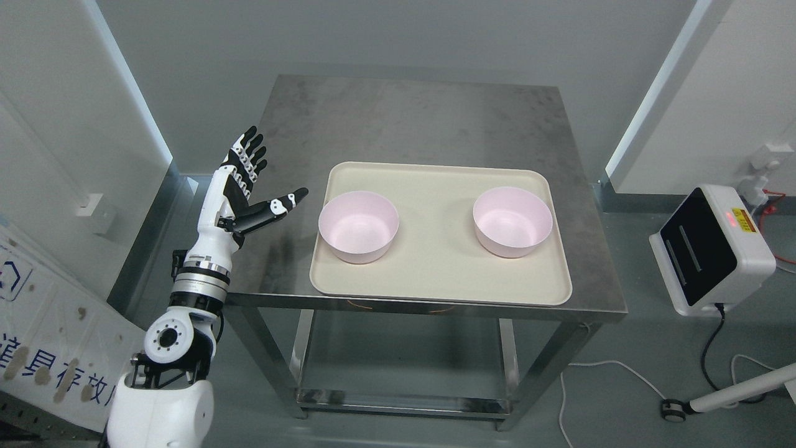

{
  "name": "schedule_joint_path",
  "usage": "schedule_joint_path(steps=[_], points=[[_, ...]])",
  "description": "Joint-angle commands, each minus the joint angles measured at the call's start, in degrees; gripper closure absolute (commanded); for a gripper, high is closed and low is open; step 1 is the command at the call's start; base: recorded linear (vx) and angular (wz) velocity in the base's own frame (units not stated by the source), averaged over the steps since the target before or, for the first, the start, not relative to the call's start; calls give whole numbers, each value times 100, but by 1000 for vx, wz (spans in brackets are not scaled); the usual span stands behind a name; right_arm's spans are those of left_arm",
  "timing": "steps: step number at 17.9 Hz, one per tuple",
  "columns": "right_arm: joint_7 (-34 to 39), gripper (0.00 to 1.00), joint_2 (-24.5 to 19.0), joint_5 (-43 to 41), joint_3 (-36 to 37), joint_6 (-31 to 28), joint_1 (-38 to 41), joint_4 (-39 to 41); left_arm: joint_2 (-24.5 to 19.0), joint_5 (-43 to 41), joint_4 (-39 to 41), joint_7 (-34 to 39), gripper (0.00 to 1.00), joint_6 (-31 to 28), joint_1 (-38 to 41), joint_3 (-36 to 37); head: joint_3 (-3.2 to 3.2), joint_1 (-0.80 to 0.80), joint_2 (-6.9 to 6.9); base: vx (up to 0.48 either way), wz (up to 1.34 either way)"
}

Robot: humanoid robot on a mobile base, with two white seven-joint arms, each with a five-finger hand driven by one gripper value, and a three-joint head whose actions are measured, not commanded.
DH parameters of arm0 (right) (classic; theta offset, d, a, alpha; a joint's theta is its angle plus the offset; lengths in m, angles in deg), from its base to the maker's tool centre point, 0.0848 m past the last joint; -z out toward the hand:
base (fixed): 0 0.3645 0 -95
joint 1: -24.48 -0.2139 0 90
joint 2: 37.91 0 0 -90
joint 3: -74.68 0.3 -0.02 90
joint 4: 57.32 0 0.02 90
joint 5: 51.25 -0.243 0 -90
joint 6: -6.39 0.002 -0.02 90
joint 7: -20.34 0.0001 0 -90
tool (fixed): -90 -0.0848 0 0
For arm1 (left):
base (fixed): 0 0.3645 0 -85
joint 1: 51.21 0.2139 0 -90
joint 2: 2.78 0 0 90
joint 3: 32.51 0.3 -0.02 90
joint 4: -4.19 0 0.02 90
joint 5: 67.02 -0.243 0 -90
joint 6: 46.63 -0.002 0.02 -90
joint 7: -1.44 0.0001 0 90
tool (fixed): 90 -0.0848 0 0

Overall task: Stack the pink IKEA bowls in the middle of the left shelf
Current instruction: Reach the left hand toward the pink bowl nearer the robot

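Two pink bowls stand upright and apart on a beige tray (435, 280). The left bowl (359, 226) is near the tray's left edge, the right bowl (512, 221) towards its right side. My left hand (252, 186) is raised over the table's left edge, fingers spread and thumb pointing at the left bowl, a short gap away from it. It holds nothing. My right arm does not show.
The tray lies on a steel table (423, 124) with a lower shelf (398, 398) underneath. A white and black device (709, 249) stands on the floor at the right, with cables around it. A printed board (37, 348) leans at the lower left.
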Motion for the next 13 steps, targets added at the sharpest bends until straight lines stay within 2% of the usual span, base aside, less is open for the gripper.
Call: schedule_joint_path(steps=[1, 5, 6, 8, 10, 12, 13], points=[[3, 0, 100, 44, 53, 3, 0, 0, -100, 0, -12, 0, 0, 18, -30, 62, 0, 0, 0, 0, 0], [3, 0, 100, 44, 53, 3, 0, 0, -100, 0, -73, -113, 0, 62, -257, 114, 0, 0, 0, 0, 0], [3, 0, 100, 44, 61, 3, 0, 0, -130, -9, -160, -358, 0, 62, -372, 115, 0, 0, 0, 0, 0], [3, 0, 100, 44, 61, 3, 0, 0, -517, -96, -362, -981, 0, 18, -714, 150, 0, 0, 0, 0, 0], [3, 0, 100, 44, 61, 3, 0, 0, -999, -918, -826, -1779, 0, 26, -1030, 560, 0, 0, 0, 0, 0], [3, 0, 100, 44, 53, 3, 0, 0, -1072, -1465, -1100, -2335, 0, 18, -1312, 729, 0, 0, 0, 0, 0], [3, 0, 100, 44, 53, 3, 0, 0, -1011, -1842, -1197, -2381, 0, 18, -1365, 765, 0, 0, 0, 0, 0]])
